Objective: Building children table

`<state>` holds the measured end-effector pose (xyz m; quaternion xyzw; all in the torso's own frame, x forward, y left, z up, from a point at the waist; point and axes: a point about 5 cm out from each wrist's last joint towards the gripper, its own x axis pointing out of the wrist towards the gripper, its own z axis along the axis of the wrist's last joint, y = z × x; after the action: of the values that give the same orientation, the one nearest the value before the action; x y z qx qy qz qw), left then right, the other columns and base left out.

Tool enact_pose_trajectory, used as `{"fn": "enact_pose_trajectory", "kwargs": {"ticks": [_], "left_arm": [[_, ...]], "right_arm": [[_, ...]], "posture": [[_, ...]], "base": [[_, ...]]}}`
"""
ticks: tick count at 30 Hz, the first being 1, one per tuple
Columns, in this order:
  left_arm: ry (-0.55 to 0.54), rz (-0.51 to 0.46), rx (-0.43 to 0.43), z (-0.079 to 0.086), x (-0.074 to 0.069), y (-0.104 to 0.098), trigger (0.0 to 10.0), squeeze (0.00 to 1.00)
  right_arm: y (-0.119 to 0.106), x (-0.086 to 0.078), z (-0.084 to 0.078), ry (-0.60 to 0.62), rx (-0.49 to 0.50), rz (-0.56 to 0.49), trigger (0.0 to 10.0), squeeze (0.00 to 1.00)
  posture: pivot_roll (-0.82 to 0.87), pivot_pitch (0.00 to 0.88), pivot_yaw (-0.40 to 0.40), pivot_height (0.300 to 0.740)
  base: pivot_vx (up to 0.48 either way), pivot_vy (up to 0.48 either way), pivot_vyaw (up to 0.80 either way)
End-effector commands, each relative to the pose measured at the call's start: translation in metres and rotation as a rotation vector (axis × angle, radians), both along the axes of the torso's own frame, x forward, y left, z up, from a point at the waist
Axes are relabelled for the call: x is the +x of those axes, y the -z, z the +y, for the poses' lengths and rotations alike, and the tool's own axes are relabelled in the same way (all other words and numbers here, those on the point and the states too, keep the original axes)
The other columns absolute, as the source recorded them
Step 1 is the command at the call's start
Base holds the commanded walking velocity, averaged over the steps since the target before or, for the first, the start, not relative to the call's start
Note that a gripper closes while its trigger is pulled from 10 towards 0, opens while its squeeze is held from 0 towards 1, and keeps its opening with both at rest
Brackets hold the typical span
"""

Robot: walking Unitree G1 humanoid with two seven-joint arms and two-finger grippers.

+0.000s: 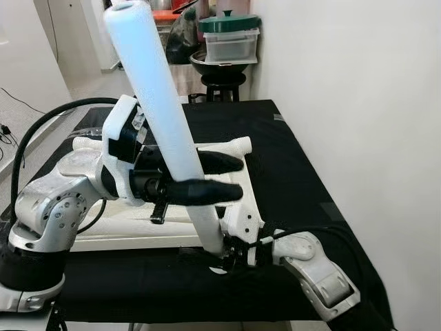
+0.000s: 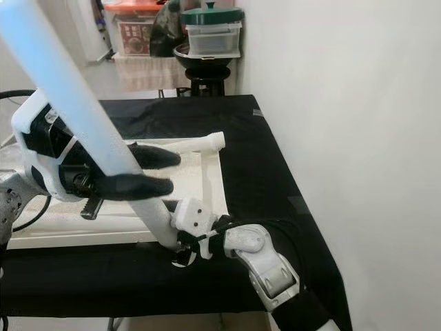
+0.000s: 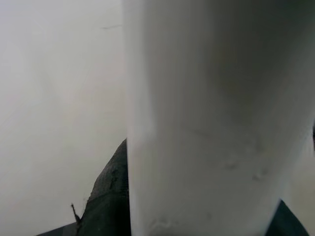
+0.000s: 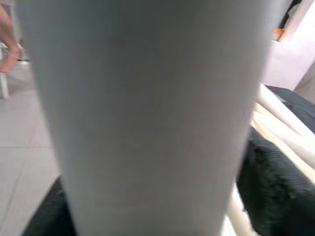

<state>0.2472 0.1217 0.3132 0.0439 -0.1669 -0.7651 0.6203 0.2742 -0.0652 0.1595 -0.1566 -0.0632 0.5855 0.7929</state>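
A black-covered table (image 1: 289,172) stands against a white wall, and on it lies a flat white tabletop panel (image 1: 138,227) with another white leg (image 1: 227,147) lying along its far edge. A long white table leg (image 1: 162,117) rises tilted above the near edge of the panel, its upper end leaning toward the robot's left and its lower end held in the air between the right tool's fingers. The left tool (image 1: 217,178) grips this leg at mid-height, its two black fingers closed on either side of the tube. The right tool (image 1: 231,258) is held above the table at the foot of the leg, its fingers on either side of the tube. Both wrist views show the white tube close up. Beyond the table, a dark stool carries a clear container with a green lid (image 1: 229,23).
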Motion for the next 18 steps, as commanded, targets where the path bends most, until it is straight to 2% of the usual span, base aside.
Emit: {"fn": "enact_pose_trajectory", "kwargs": {"ticks": [1,9,18], "left_arm": [[0.164,0.072,0.046,-0.0096,-0.0073,0.0111,0.0,0.00],[0.201,0.086,0.044,-0.0068,-0.0081,0.0141,0.0,0.00],[0.148,0.072,-0.003,-0.0026,-0.0036,0.0119,0.0,0.00]], "right_arm": [[-0.0118,0.0030,-0.0012,0.012,0.044,-0.029,0.0,0.00],[-0.0125,0.0016,-0.0015,-0.013,0.062,-0.020,0.0,0.00],[-0.0119,0.0049,-0.0011,0.013,0.077,-0.020,0.0,0.00]], "posture": [[-0.11,0.000,0.032,0.740],[-0.12,0.000,0.029,0.740],[-0.12,0.000,0.028,0.740]], "base": [[0.000,0.000,0.00],[0.000,0.000,0.00],[0.000,0.000,0.00]]}}
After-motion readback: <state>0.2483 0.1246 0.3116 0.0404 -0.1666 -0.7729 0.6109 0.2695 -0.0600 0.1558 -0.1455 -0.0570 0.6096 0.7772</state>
